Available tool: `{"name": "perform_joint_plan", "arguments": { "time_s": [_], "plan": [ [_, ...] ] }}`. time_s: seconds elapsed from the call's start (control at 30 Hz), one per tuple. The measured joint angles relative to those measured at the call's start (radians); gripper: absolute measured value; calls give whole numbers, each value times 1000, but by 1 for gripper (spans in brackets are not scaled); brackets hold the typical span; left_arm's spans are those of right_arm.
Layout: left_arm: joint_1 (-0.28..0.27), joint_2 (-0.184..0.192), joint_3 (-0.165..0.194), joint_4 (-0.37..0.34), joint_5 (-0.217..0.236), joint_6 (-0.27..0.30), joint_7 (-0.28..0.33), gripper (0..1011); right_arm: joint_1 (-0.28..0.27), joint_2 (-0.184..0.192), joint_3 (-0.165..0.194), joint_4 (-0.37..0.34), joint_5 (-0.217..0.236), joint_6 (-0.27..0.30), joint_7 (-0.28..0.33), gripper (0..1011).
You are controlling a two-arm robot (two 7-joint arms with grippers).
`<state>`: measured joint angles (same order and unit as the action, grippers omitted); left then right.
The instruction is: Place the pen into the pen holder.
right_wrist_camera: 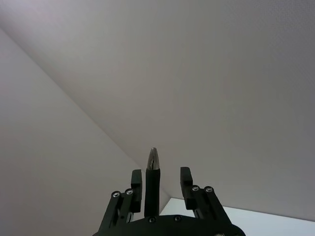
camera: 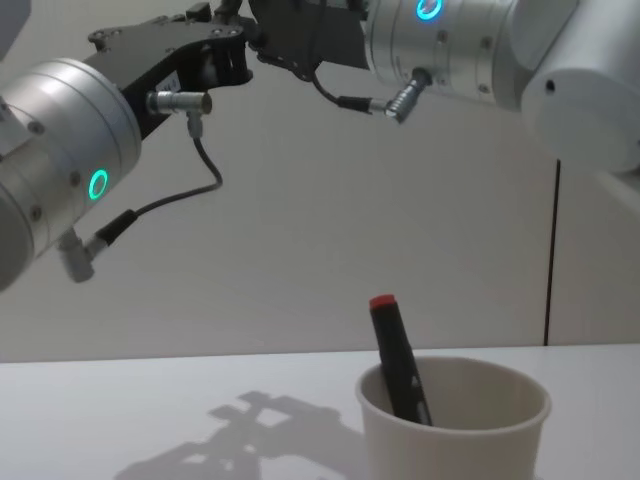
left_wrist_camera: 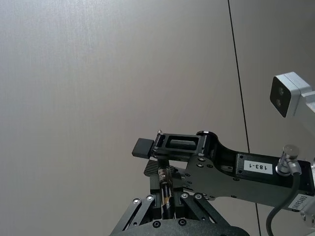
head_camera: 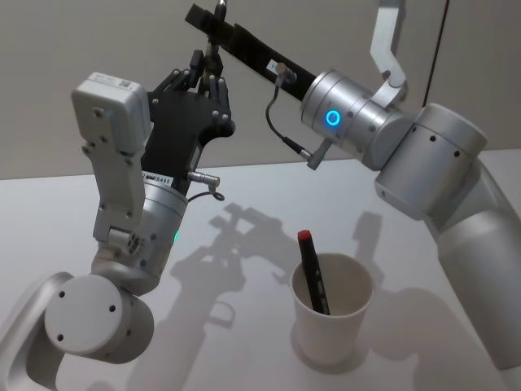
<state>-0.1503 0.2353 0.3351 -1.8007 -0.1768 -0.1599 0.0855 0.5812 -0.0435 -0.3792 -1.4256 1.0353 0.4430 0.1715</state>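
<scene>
Aloft: black pen (right_wrist_camera: 152, 179), silver tip, clamped in left gripper (left_wrist_camera: 165, 186); right gripper (right_wrist_camera: 158, 173) splayed around it. Off-white pen holder (head_camera: 330, 336) below.

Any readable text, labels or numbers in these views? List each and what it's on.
"183-1": white label on the side of the right tool.
White sticker on the body of the left tool: too small to read.
Camera sticker on the left wrist camera: too small to read.
Print on the cable sleeve: unreadable.
</scene>
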Motion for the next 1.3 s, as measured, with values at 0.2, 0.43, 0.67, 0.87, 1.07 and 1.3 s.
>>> {"name": "perform_joint_plan", "arguments": {
  "time_s": [0.2, 0.43, 0.67, 0.87, 1.07, 1.3],
  "plan": [
    [0, 0, 0, 0, 0, 0, 0, 138, 1, -1, -1, 1, 1, -1, 1, 335],
    [0, 0, 0, 0, 0, 1, 0, 136, 1, -1, -1, 3, 2, -3, 2, 225],
    [0, 0, 0, 0, 0, 0, 0, 129, 2, -1, -1, 4, 2, -3, 0, 126],
    [0, 0, 0, 0, 0, 0, 0, 129, 2, -1, -1, 4, 2, -4, 0, 126],
    [0, 0, 0, 0, 0, 0, 0, 130, 2, -1, -1, 4, 2, -4, 0, 125],
    [0, 0, 0, 0, 0, 0, 0, 130, 2, -1, -1, 4, 2, -4, 0, 126]
  ]
}}
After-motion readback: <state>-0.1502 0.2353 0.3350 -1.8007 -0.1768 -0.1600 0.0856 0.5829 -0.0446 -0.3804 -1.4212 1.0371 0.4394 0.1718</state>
